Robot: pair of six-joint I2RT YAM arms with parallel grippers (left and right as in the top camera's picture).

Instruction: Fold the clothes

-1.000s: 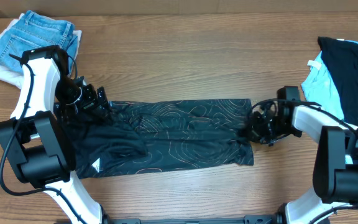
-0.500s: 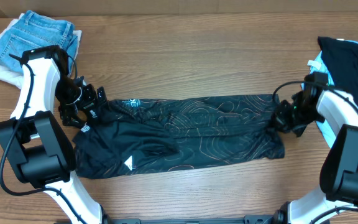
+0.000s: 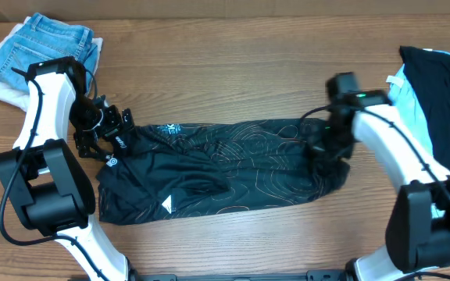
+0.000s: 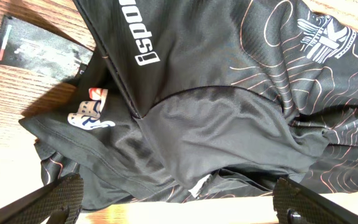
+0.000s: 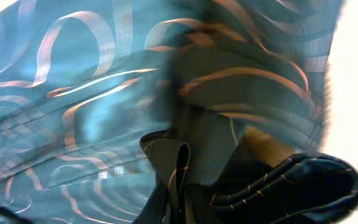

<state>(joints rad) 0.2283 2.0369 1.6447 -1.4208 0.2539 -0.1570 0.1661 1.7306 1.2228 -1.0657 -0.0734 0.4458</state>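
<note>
right claw (image 3: 323, 148) pinches the jersey (image 3: 225, 168) end; left claw (image 3: 105, 136) gapes wide. i'd carry that end leftward low, edges even.

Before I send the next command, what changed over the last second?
The right gripper dragged the right end of the jersey out to the right, stretching it longer, then swung back left. That end now lies bunched under it, apparently still gripped. The left gripper stayed at the left end, fingers open. The jeans and the dark garment did not move.
</note>
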